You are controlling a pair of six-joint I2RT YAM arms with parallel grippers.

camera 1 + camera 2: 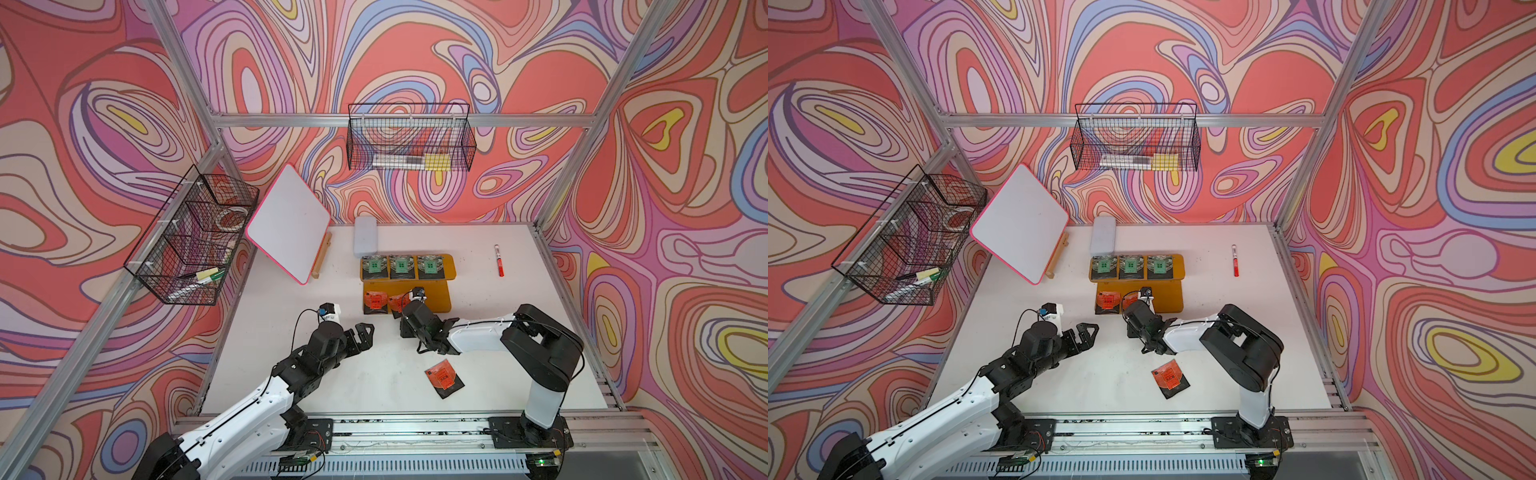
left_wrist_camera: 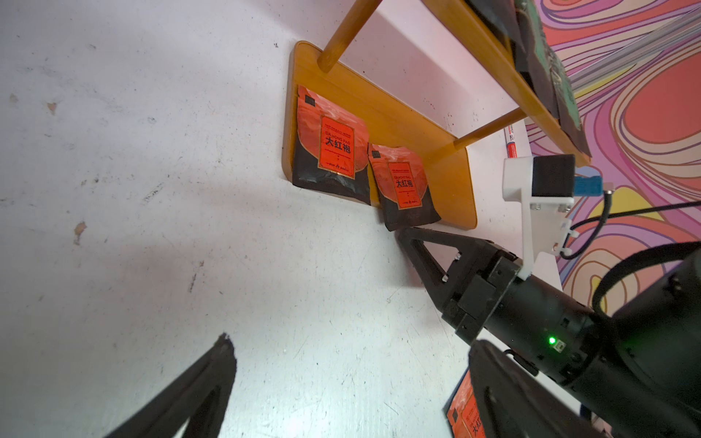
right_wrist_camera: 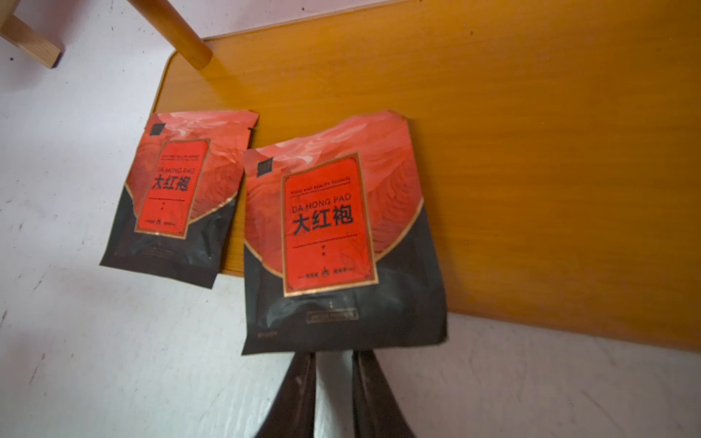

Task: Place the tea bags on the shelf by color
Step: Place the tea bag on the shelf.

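At right fingers (image 3: 299, 394): orange-red tea bag (image 3: 333, 227) dark edge, possibly pinched.

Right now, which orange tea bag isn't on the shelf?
The orange tea bag lying alone on the white table; the other two rest on the shelf's lower board.

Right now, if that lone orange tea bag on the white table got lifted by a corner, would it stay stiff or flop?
Probably it would sag a little: the lone orange tea bag is a thin, flat sachet with wrinkled dark edges. Likely light, being so thin. Pushed, it should slide rather than roll, since it lies flat on the table.
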